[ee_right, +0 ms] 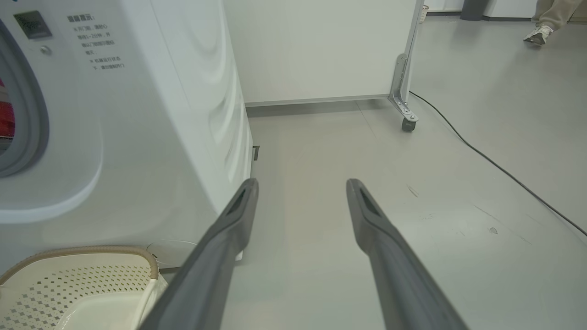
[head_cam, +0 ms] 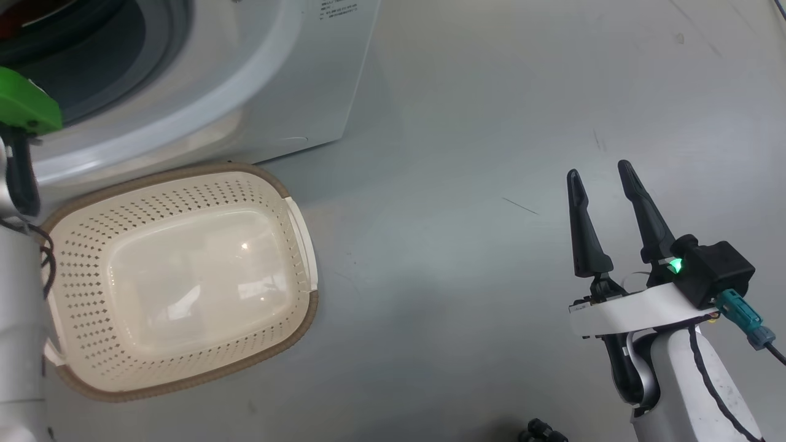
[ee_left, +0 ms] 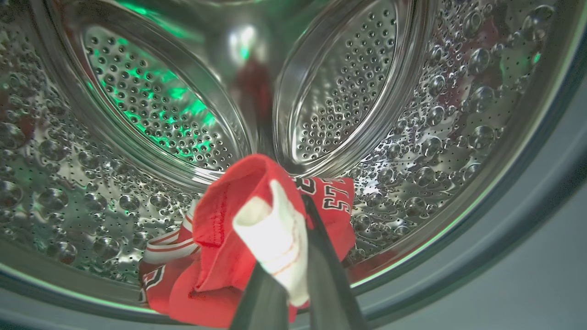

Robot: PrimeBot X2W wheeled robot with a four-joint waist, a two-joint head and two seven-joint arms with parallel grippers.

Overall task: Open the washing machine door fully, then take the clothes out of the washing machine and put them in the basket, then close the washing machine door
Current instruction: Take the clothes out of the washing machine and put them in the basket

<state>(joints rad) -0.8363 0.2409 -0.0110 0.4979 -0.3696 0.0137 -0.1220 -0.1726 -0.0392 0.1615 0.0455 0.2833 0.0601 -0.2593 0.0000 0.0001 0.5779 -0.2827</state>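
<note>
Left gripper (ee_left: pixel 293 229) gripping clothes (ee_left: pixel 220 229) inside the washing machine (head_cam: pixel 276 73)
Its jaws are pinching red-and-white fabric low in the drum (ee_left: pixel 412 114); the right gripper (head_cam: pixel 600 170) is hovering, jaws spread, well right of the basket (head_cam: pixel 153 178).

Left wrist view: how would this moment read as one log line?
stage: unloading | left gripper: shut on clothes in drum | right gripper: open, over floor | basket: empty

left claw (ee_left: pixel 289 215): clamped tight, gripping | right claw (head_cam: pixel 600 170): spread wide, empty, hovering
</note>
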